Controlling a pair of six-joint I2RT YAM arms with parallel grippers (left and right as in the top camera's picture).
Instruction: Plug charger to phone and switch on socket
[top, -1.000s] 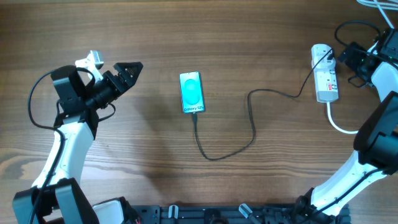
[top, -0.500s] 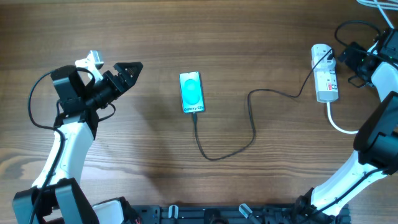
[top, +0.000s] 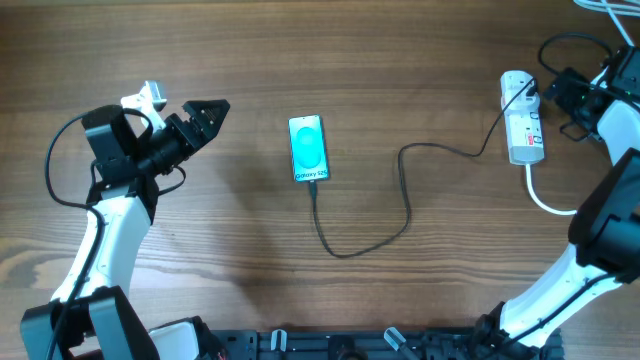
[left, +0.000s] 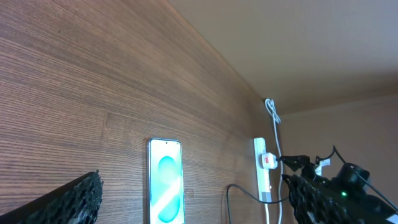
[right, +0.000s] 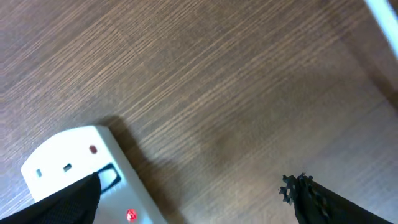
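Note:
The phone (top: 308, 149) lies mid-table with its cyan screen lit; it also shows in the left wrist view (left: 165, 188). The charger's thin black cable (top: 405, 200) runs from the phone's near end in a loop to its plug in the white socket (top: 523, 130) at the far right. A red light glows on the socket (right: 74, 180). My right gripper (top: 553, 92) is open just right of the socket's far end; one finger overlaps it in the right wrist view (right: 193, 199). My left gripper (top: 208, 118) is open and empty, left of the phone.
The socket's white lead (top: 545, 200) curves off toward the right arm. More white cable (top: 600, 12) lies at the far right corner. Bare wood table (top: 230, 250) lies between the arms.

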